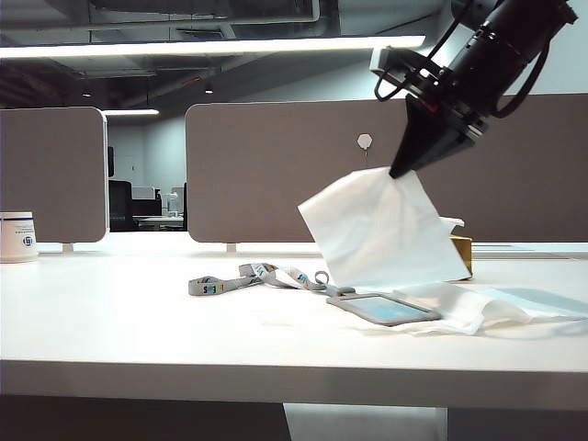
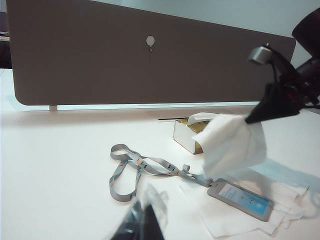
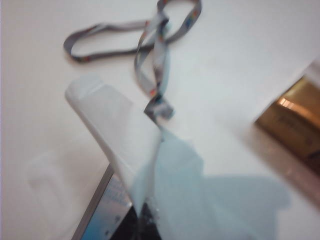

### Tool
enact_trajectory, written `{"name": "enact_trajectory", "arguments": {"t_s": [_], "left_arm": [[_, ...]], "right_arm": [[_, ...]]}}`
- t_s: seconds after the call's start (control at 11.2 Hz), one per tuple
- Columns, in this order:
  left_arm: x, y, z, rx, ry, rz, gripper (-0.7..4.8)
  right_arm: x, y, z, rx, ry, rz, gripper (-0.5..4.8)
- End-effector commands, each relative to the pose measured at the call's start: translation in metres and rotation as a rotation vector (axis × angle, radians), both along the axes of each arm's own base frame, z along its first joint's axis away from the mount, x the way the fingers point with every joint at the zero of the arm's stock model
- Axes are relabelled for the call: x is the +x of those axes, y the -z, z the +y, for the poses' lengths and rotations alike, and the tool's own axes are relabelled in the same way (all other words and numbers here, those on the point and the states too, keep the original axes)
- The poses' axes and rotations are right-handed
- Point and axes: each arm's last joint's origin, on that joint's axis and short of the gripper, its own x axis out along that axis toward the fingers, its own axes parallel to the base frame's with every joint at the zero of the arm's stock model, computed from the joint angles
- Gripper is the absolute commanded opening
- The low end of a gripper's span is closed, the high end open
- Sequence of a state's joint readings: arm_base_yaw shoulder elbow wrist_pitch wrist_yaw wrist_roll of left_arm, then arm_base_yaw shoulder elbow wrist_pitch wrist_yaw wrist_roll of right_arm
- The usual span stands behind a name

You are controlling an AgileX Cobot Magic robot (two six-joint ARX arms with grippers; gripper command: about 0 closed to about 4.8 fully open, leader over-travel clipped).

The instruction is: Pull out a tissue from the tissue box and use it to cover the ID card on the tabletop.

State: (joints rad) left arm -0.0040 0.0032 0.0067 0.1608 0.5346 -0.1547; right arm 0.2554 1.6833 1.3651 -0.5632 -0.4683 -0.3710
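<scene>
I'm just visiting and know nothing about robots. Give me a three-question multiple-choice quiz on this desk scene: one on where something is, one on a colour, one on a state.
1. Where is the tissue?
A. Hanging from the right pincer above the ID card
B. Folded inside the tissue box
C. Under the mug

2. What colour is the ID card?
A. Red
B. Light blue
C. Black

3. How does the card stand now?
A. Fully covered by the tissue
B. Uncovered, lying on a wider white sheet
C. Lifted off the tabletop

Answers:
1 A: the shut right pincer pinches the tissue's top corner in the air, with the card just below.
2 B: its face shows pale blue.
3 B: the card's face is in plain sight, with white paper beneath.

The left pincer sits well above the desk, away from the action.
</scene>
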Motion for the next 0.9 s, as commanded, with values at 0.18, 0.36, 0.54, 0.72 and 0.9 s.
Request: {"name": "enact_trajectory", "arguments": {"t_s": [0.18, 0.36, 0.54, 0.72, 0.9], "left_arm": [[-0.001, -0.003, 0.0, -0.002, 0.003, -0.015, -0.05], [-0.001, -0.003, 0.0, -0.002, 0.004, -0.015, -0.05], [-0.001, -0.003, 0.0, -0.002, 0.004, -0.015, -0.05], [-0.001, -0.003, 0.0, -0.002, 0.004, -0.015, -0.05], [-0.001, -0.002, 0.0, -0.002, 0.004, -0.014, -0.05]], "right_arm": [[-0.019, 0.009, -0.004, -0.048, -0.006, 0.22, -0.02], [-0.026, 0.011, -0.003, 0.007, -0.059, 0.31, -0.02], [-0.028, 0.012, -0.002, 0.036, -0.08, 0.335, -0.02], [-0.03, 0.019, -0.002, 0.032, -0.079, 0.351, -0.02], [-0.032, 0.036, -0.003, 0.036, -0.081, 0.352, -0.02]]}}
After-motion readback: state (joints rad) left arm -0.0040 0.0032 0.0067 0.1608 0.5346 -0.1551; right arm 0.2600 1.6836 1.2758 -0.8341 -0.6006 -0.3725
